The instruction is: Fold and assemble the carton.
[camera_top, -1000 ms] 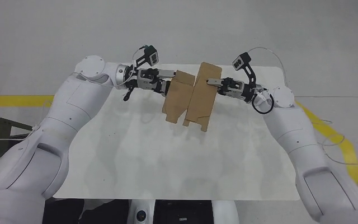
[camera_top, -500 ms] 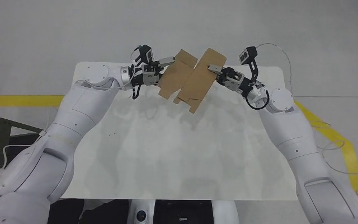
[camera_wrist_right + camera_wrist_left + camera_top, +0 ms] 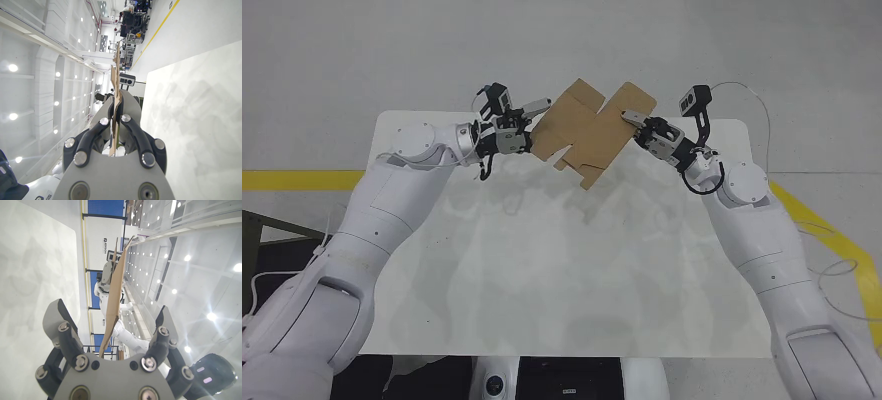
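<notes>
Carton was flattened, held aloft over far edge of table, between both arms. Right gripper clenched on one end. Left gripper unclenched, fingers spread wide astride opposite end, not pinching

i'm seeing glossy white arm shells over the table; black wrist cameras and a thin looping cable are sitting above its far edge; silver screws are dotting the grey-and-black left gripper and right gripper.
</notes>
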